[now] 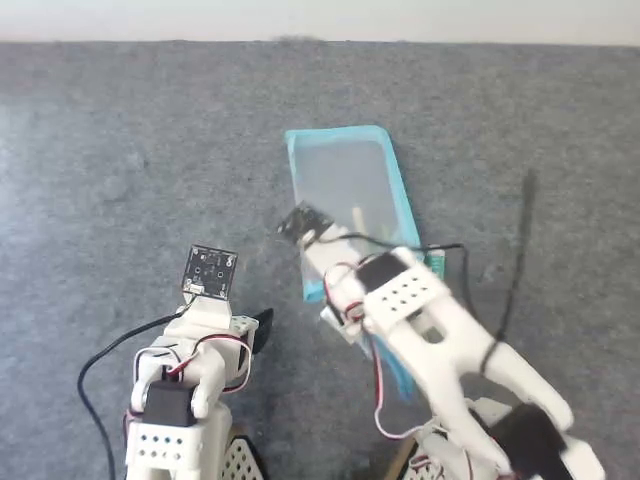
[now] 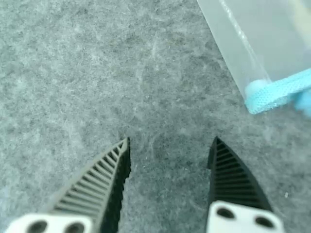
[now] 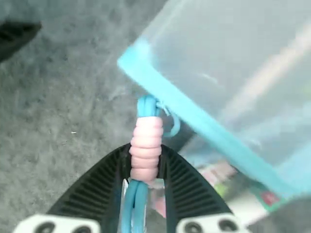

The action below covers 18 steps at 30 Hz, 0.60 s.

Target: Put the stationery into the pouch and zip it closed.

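Grey felt counter: clear pouch, centre-far. Right claw pinches its pink zip pull at the near-left corner; left claw wide, empty, leftward. Step: zipping. Next: steady pull along the zip.

No legible text; coloured print inside pouch too blurred to read

The pouch is smooth, frosted see-through plastic edged in woven cloth tape. The table cover is felt (matt, fuzzy). The zip pull looks ribbed, matt, rubbery.
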Available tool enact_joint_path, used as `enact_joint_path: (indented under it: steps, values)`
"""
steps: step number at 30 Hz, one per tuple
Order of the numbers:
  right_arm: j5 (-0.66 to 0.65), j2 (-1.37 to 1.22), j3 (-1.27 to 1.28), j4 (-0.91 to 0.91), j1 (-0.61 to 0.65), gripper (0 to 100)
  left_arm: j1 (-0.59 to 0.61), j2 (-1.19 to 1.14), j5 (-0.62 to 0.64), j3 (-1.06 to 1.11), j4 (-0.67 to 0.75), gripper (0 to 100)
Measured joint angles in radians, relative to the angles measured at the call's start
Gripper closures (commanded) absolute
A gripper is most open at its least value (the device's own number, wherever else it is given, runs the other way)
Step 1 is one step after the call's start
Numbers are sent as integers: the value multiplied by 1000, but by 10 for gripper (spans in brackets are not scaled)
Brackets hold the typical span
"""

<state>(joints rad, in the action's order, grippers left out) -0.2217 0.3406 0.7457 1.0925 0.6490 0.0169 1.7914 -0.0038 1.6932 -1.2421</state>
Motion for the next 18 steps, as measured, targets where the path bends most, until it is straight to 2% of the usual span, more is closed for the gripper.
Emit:
enact_joint_path:
  steps: [5, 15, 18]
  values:
    - [0, 181, -34, 61, -64, 992, 0, 0, 0, 0, 0, 754]
    - [0, 427, -14, 68, -15, 992, 2, 0, 0, 0, 0, 754]
    - [-21, 439, -49, 129, -35, 992, 2, 0, 0, 0, 0, 754]
